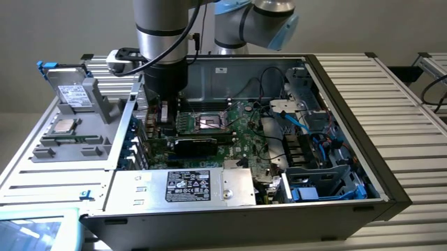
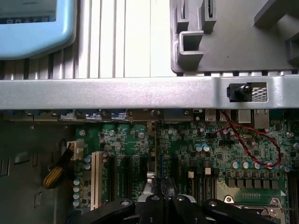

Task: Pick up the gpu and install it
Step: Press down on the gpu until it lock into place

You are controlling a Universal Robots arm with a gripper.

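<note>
The gpu [image 1: 194, 145] stands on edge over the green motherboard [image 1: 241, 130] inside the open computer case, with its black block facing the power supply. My gripper [image 1: 166, 121] comes straight down at the card's end nearest the case's rear wall. In the wrist view the gpu [image 2: 152, 161] appears edge-on as a thin strip with a silver part, running from the rear wall to my gripper [image 2: 161, 205], which is shut on it. The card lines up with the expansion slots [image 2: 124, 179]. I cannot tell whether it is seated in a slot.
A grey parts tray [image 1: 77, 130] on the exterior view's left holds a drive, a processor and a memory stick. The power supply [image 1: 185, 186] lies at the exterior view's bottom. Cables [image 1: 293, 123] and drive bays lie at the exterior view's right. A red wire [image 2: 247, 144] crosses the board.
</note>
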